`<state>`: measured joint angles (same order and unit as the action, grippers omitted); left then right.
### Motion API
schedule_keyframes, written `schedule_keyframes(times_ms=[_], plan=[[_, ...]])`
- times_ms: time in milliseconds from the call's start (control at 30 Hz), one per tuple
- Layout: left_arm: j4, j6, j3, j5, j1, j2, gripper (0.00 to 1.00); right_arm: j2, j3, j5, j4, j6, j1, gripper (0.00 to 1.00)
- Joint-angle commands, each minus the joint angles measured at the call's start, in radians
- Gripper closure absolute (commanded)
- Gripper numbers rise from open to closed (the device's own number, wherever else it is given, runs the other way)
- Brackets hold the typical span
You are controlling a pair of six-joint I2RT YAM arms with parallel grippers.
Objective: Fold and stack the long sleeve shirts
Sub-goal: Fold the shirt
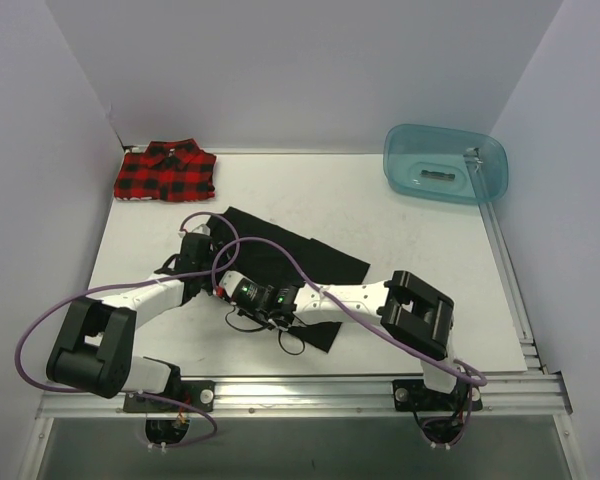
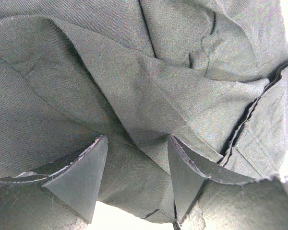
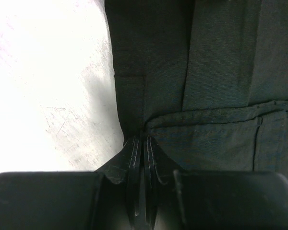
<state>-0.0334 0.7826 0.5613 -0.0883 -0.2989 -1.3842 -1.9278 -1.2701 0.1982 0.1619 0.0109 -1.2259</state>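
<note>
Cloth shows in both wrist views: the plain black button-up shirt (image 1: 310,255) lies spread and rumpled across the middle of the white table (image 1: 430,240), under both arms. The left gripper (image 2: 137,141) stands over its left part with fingers spread and loose folds lying between them. The right gripper (image 3: 139,140) has its fingers pressed together, pinching the shirt's near edge. The red-and-black plaid flannel shirt (image 1: 167,172) sits folded in the far left corner, well apart from the translucent teal plastic tub (image 1: 400,160) at far right.
</note>
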Motion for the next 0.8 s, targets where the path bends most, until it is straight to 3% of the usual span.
schedule_keyframes(times_ms=[0,100,500,767], plan=[[-0.049,-0.002,-0.029,0.001,0.006,-0.030,0.36,0.061,-0.018,0.006,0.031,-0.024,-0.011,1.00],[-0.049,-0.003,-0.028,0.001,0.006,-0.030,0.36,0.067,-0.014,-0.009,0.039,-0.019,-0.014,1.00],[-0.056,-0.009,-0.028,0.001,0.006,-0.026,0.37,0.078,0.018,0.018,0.051,-0.011,0.000,0.83],[-0.059,-0.008,-0.029,0.001,0.006,-0.026,0.37,0.110,0.021,-0.028,0.054,-0.011,0.000,0.83]])
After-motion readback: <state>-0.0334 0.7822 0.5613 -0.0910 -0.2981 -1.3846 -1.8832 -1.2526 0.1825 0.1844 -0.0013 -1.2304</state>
